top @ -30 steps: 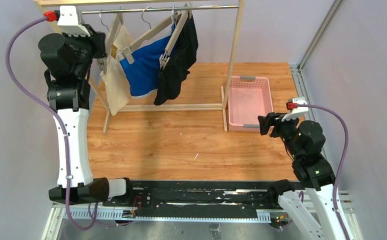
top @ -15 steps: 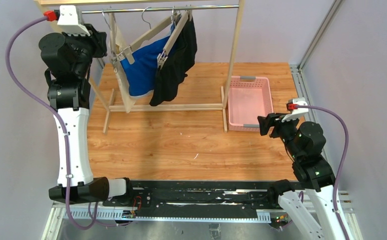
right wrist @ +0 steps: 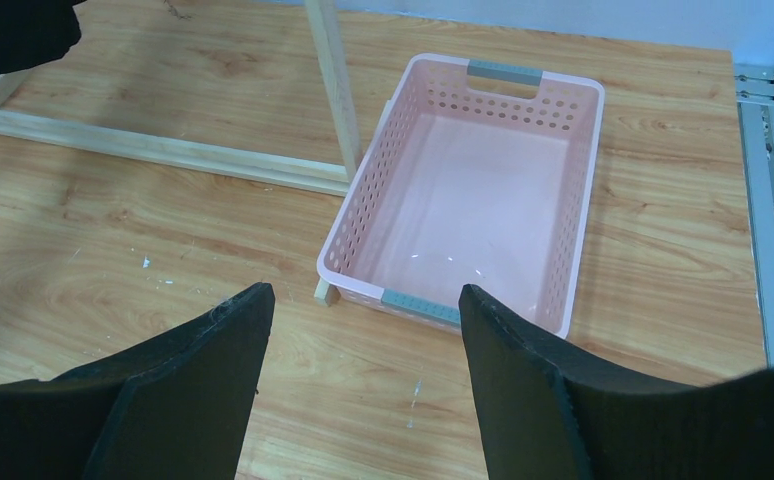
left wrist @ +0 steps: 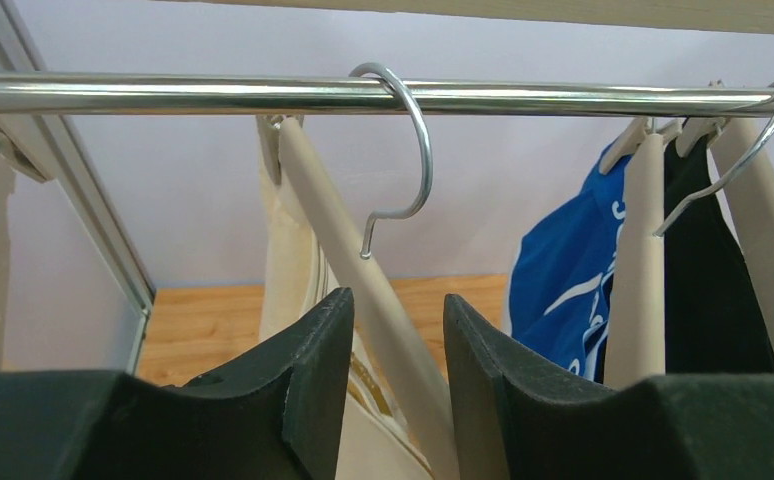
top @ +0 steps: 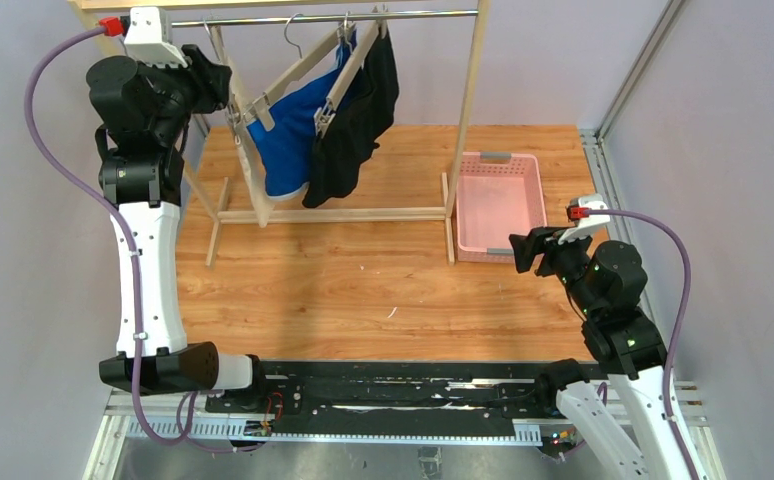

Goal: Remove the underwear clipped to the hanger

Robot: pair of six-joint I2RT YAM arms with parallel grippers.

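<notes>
Three pieces of underwear hang clipped to hangers on a metal rail (left wrist: 163,95): cream-white (top: 254,180), royal blue (top: 288,140) and black (top: 358,125). My left gripper (top: 231,92) is raised to the cream hanger. In the left wrist view its jaws (left wrist: 398,310) stand apart on either side of the slanting hanger arm (left wrist: 363,270), with a gap showing. The cream fabric (left wrist: 288,260) hangs just behind, with the blue (left wrist: 563,290) and black (left wrist: 708,290) pieces further right. My right gripper (top: 516,250) (right wrist: 363,300) hovers open and empty well above the table, near the basket.
A pink perforated basket (top: 541,195) (right wrist: 581,200) sits at the right, beside the wooden rack's right post (top: 470,120). The rack's base bar (top: 333,214) runs across the table. The hanger's steel hook (left wrist: 413,130) loops over the rail.
The cream hanger has swung and turned, so the cream underwear now hangs edge-on further right. My left gripper followed it rightward. The right arm shifted slightly left.
</notes>
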